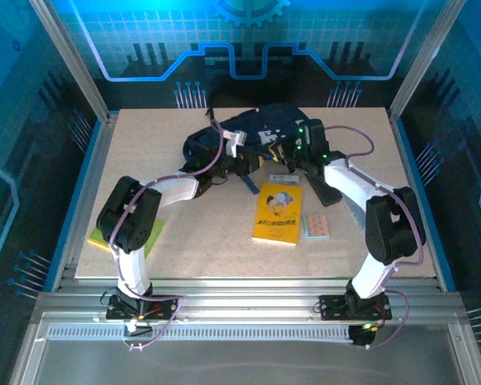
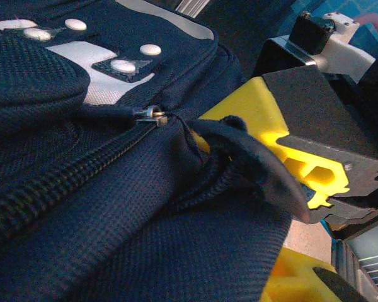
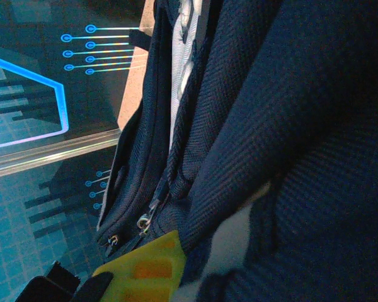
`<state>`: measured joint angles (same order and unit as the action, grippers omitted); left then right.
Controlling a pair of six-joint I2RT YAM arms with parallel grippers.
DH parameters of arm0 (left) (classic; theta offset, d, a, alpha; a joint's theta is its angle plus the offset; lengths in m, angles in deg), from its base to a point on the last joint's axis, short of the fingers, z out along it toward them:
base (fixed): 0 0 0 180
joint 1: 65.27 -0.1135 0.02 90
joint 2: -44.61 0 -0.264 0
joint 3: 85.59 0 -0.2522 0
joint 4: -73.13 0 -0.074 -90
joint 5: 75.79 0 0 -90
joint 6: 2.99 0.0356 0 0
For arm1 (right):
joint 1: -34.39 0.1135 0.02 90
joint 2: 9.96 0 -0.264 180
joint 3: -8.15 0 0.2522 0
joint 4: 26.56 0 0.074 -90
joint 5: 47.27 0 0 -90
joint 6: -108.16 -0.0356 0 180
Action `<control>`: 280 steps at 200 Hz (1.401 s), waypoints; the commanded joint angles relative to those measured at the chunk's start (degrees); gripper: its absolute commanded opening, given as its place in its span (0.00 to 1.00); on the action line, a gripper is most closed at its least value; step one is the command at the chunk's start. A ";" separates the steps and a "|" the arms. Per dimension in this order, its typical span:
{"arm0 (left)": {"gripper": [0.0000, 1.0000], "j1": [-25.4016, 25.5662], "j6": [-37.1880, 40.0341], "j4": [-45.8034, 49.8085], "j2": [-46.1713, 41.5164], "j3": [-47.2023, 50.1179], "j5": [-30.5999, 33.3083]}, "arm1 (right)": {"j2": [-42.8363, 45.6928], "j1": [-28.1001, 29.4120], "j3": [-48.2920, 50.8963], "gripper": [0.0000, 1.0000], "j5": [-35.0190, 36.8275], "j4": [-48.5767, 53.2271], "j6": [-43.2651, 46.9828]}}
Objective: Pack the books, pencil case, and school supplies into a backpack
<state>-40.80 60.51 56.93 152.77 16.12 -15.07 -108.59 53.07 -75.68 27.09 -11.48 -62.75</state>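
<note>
On the pale table (image 1: pixel 184 257), both arms bend inward to the backpack (image 1: pixel 260 128). The right gripper (image 1: pixel 295 152) pinches its fabric. Whether the left gripper (image 1: pixel 235 144) grips is unclear.

Dim blue-tinted light, soft blur on close backpack (image 3: pixel 302 126) fabric.

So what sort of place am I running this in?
Probably a purpose-built robot cell, not a classroom. An aluminium rail frame encloses the pale table, and blue-lit panels printed with circuit patterns wall it in.
</note>
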 commanded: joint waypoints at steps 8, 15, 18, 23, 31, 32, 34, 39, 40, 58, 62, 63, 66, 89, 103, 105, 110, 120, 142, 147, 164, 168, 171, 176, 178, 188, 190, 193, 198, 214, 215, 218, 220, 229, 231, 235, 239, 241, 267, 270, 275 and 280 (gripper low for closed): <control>0.31 -1.39 3.24 -1.43 -4.08 -0.36 2.30 | -0.86 -0.09 -0.42 0.00 -5.30 -0.45 2.93; 0.30 -1.42 3.42 -1.11 -4.14 -0.48 2.49 | -0.82 -0.09 -0.50 0.00 -5.43 -0.42 3.23; 0.29 -1.43 3.49 -0.92 -4.10 -0.57 2.47 | -0.93 -0.07 -0.56 0.00 -5.43 -0.37 3.35; 0.26 -1.36 3.59 -0.60 -3.96 -0.76 2.45 | -0.99 -0.04 -0.60 0.00 -5.53 -0.28 3.58; 0.20 -1.44 3.74 0.04 -3.88 -1.16 2.38 | -1.10 -0.05 -0.60 0.00 -5.63 -0.34 3.78; 0.19 -1.44 3.78 0.10 -3.81 -1.23 2.38 | -1.11 -0.05 -0.60 0.00 -5.63 -0.35 3.80; 0.17 -1.40 3.84 0.36 -3.74 -1.35 2.40 | -1.08 -0.04 -0.60 0.00 -5.67 -0.35 3.82; 0.12 -1.42 3.98 0.73 -3.62 -1.58 2.44 | -1.16 -0.05 -0.60 0.00 -5.70 -0.36 3.87; 0.11 -1.39 3.99 0.75 -3.59 -1.62 2.45 | -1.14 -0.05 -0.60 0.00 -5.71 -0.40 3.89; 0.06 -1.43 4.06 1.00 -3.23 -1.99 2.88 | -1.30 -0.05 -0.60 0.00 -6.05 -0.71 3.90; 0.06 -1.40 3.99 0.88 -3.13 -2.08 2.97 | -1.28 -0.09 -0.66 0.00 -6.07 -0.71 3.90; 0.06 -1.38 3.95 0.87 -3.09 -2.13 2.90 | -1.29 -0.07 -0.68 0.00 -6.11 -0.71 3.91; 0.06 -1.40 3.95 0.86 -2.98 -2.17 2.91 | -1.30 -0.05 -0.69 0.00 -6.11 -0.73 3.98; 0.22 -1.12 3.26 0.41 -1.73 -3.25 1.98 | -1.32 -0.05 -0.69 0.00 -6.32 -1.04 3.86; 0.35 -0.83 2.97 0.34 -0.65 -4.01 1.15 | -1.58 -0.05 -0.69 0.00 -6.66 -1.43 3.57; 0.37 -0.74 2.95 0.36 -0.49 -4.08 1.11 | -1.59 -0.09 -0.69 0.00 -6.70 -1.53 3.47; 0.42 -0.58 3.09 0.31 -0.13 -4.23 1.13 | -1.72 -0.10 -0.61 0.00 -7.01 -1.81 3.24; 0.46 -0.56 3.06 -0.15 0.45 -4.28 1.45 | -1.71 -0.08 -0.51 0.00 -7.59 -2.43 2.83; 0.49 -0.63 3.58 -1.65 1.60 -3.62 3.13 | -1.39 -0.09 0.14 0.00 -8.70 -3.16 1.91; 0.50 -0.67 3.75 -1.68 1.87 -3.62 3.69 | -1.15 -0.13 0.39 0.00 -8.87 -3.32 1.72; 0.54 -0.72 4.69 -2.18 2.87 -3.77 5.31 | -0.26 -0.30 0.97 0.00 -9.37 -3.61 1.45; 0.55 -0.74 5.06 -2.50 3.08 -3.76 5.78 | -0.15 -0.36 1.13 0.00 -9.56 -3.56 1.37; 0.55 -0.68 5.32 -2.70 3.23 -3.69 6.19 | -0.02 -0.39 1.22 0.00 -9.67 -3.60 1.29; 0.56 -0.66 5.56 -3.11 3.36 -3.48 6.91 | 0.22 -0.46 1.32 0.00 -9.91 -3.78 1.15; 0.56 -0.72 5.64 -3.40 3.44 -3.40 7.23 | 0.38 -0.48 1.44 0.00 -10.09 -3.78 1.04; 0.57 -0.87 6.00 -4.84 3.62 -3.03 8.36 | 0.90 -0.57 1.89 0.00 -10.42 -4.15 0.71; 0.57 -0.90 5.93 -4.98 3.68 -2.98 8.58 | 1.01 -0.57 1.93 0.00 -10.45 -4.16 0.67; 0.57 -0.95 5.93 -5.49 3.79 -2.90 8.78 | 1.11 -0.62 2.07 0.00 -10.46 -4.14 0.66; 0.57 -1.04 5.85 -6.23 3.96 -2.88 8.88 | 1.42 -0.57 2.32 0.00 -10.46 -4.06 0.67; 0.54 -1.25 5.72 -7.80 4.75 -3.09 9.00 | 2.07 -0.59 3.03 0.00 -10.50 -4.42 0.40; 0.54 -1.26 5.69 -7.91 4.81 -3.16 8.94 | 2.14 -0.58 3.06 0.00 -10.53 -4.45 0.35; 0.52 -1.30 5.67 -8.04 4.96 -3.16 8.85 | 2.17 -0.64 3.24 0.00 -10.74 -4.63 0.20; 0.51 -1.34 5.69 -8.13 5.07 -3.28 8.77 | 2.19 -0.69 3.29 0.00 -10.82 -4.64 0.12; 0.47 -1.37 6.00 -8.36 5.39 -3.43 8.70 | 2.32 -0.83 3.80 0.00 -11.69 -5.75 -0.57; 0.47 -1.42 6.08 -8.37 5.39 -3.41 8.71 | 2.37 -0.88 3.91 0.00 -12.00 -5.97 -0.70; 0.46 -1.50 6.09 -8.43 5.40 -3.28 8.71 | 2.43 -1.00 4.04 0.00 -12.54 -6.34 -0.98; 0.46 -1.56 6.11 -8.57 5.40 -3.05 8.65 | 2.53 -1.24 4.19 0.00 -12.83 -6.51 -1.03; 0.46 -1.62 6.11 -8.72 5.35 -2.90 8.63 | 2.62 -1.33 4.22 0.00 -12.97 -6.47 -1.02; 0.48 -2.40 6.11 -9.82 4.30 -0.57 7.30 | 3.60 -2.39 4.50 0.00 -12.66 -4.93 0.04; 0.48 -2.41 6.11 -9.77 4.22 -0.43 7.12 | 3.54 -2.51 4.45 0.00 -12.71 -4.93 0.00; 0.48 -2.50 6.28 -9.51 4.21 -0.34 6.77 | 3.48 -2.55 4.41 0.00 -12.83 -4.97 0.04; 0.48 -2.51 6.45 -9.14 4.32 -0.50 6.48 | 3.38 -2.59 4.26 0.00 -12.97 -5.01 0.04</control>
<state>-40.23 64.80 51.49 156.88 15.11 -13.30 -109.71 50.77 -71.85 23.49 -17.40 -63.08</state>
